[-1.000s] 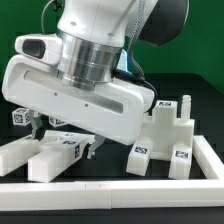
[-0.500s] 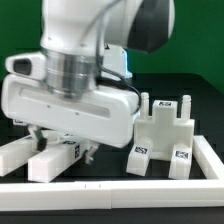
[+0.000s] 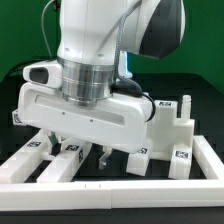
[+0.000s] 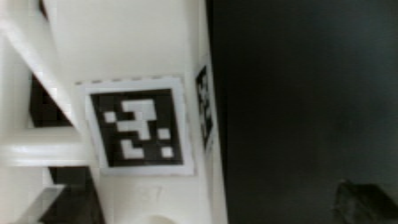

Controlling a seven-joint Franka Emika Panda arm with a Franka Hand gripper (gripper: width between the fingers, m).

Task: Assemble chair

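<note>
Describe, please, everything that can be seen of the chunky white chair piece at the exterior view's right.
The chair piece is blocky, matte white, plastic-looking: a stepped body with short upright posts on top. Three black-and-white tags show on its faces. It stands upright on the dark table, close beside the white rail; contact there is unclear. The arm hides part of it. Nothing grips it.

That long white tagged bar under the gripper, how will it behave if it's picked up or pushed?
The long white bar looks like moulded plastic, so probably stiff. Its flat sides suggest sliding, not rolling. Smooth faces might slip in a grip.
</note>
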